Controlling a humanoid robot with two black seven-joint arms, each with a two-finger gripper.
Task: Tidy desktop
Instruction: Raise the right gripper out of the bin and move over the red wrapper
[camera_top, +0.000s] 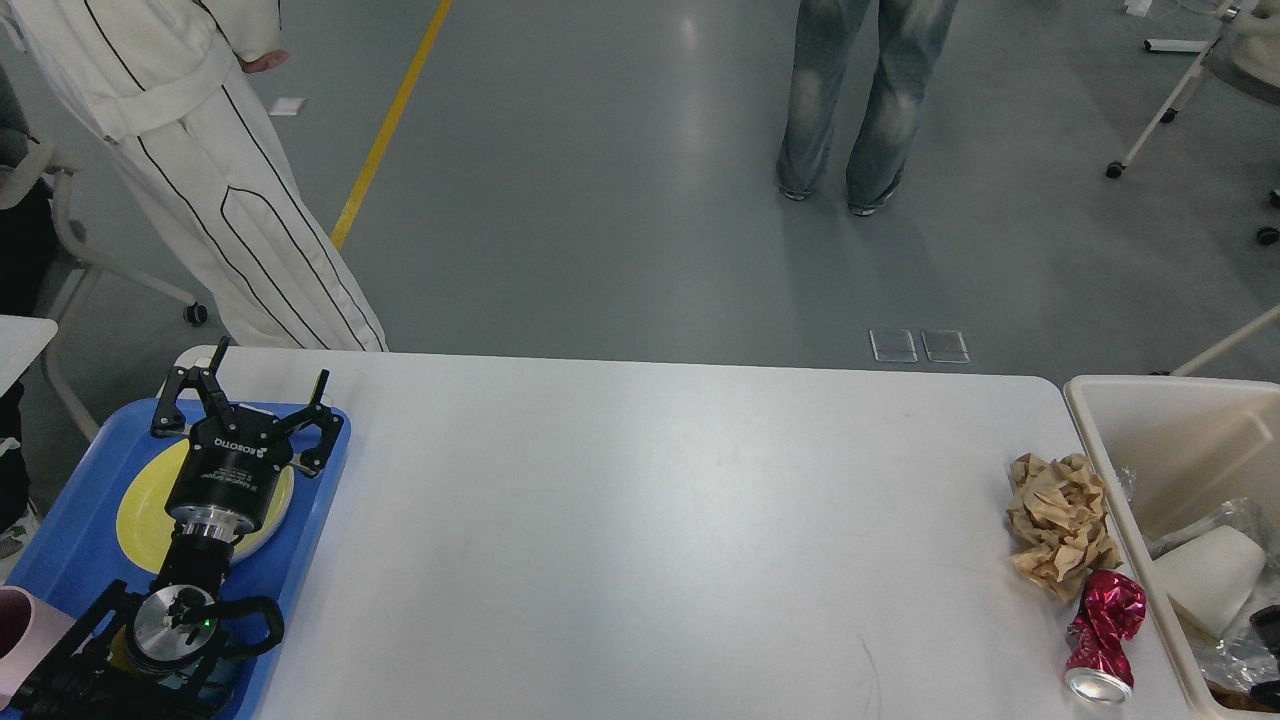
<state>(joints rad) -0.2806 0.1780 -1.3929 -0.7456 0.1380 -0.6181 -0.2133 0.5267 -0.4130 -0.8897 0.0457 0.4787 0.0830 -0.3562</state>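
Note:
The white desktop (640, 520) fills the lower part of the head view. On its right end lie a crumpled brown paper ball (1062, 522) and a crushed red can (1103, 635), close to the cream-beige bin (1100, 430). My left gripper (268, 375) is open and empty, hovering over a yellow plate (145, 495) on the blue tray (80, 540) at the left end. A dark part (1268, 615) shows at the right edge inside the bin, beside a white block in clear plastic (1208, 580). It may be my right gripper.
A pink cup (20, 630) stands at the tray's near left corner. Two people stand on the grey floor beyond the table, one in white (230, 200) at the far left corner, one in jeans (850, 100). The bin holds plastic waste.

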